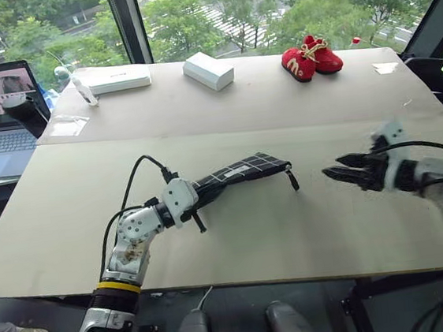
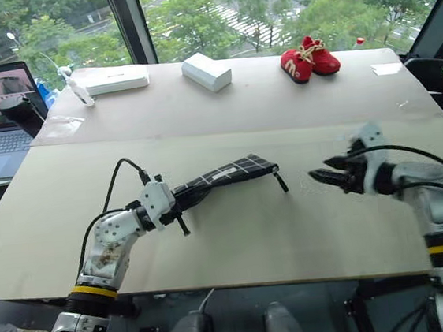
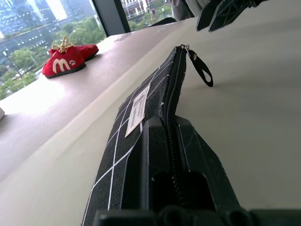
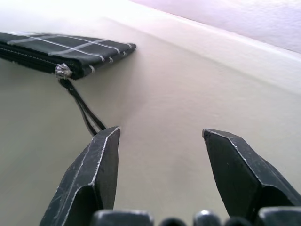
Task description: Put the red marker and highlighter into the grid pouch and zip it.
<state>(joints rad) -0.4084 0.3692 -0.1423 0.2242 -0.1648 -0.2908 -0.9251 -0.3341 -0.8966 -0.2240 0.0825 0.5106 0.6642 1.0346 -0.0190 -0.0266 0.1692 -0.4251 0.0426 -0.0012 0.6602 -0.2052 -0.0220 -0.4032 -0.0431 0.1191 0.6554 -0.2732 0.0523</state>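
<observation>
Gripping one end of the grid pouch, the left gripper is clamped tight on it; zipper runs closed to the pull strap at the far end, so contents are hidden. Right gripper sits just past the strap, fingers spread, holding nothing. Bare table surrounds the pouch; red shoes sit well beyond it.
</observation>
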